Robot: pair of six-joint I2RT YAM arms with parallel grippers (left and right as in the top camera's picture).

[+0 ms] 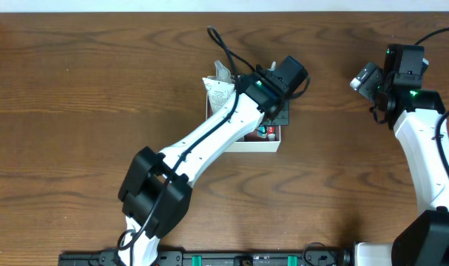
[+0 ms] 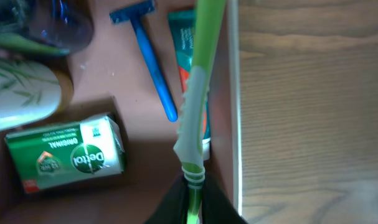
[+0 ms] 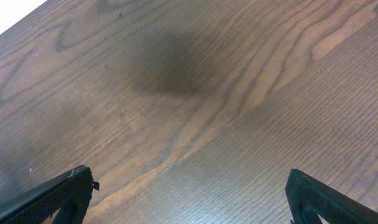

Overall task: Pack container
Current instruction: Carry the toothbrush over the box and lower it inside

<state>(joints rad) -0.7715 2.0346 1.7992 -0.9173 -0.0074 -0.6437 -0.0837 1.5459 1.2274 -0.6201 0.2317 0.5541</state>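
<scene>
my left claw [image 2: 190, 202] pinches the tail of a green-and-white toothbrush [image 2: 198, 81]. the brush runs straight ahead of the claw, along the wall just to its right. the container [image 1: 255, 145] sits directly under this claw. i judge it light, thin-walled and easy to shove, so any hold belongs on a wall rim. it is square, with no real long axis, and its open side faces up. a blue razor [image 2: 152, 68] lies ahead-left, and a dettol soap box [image 2: 67, 158] lies left. my right claw [image 3: 189, 199] gapes wide over the table [image 3: 195, 93], holding nothing.
</scene>
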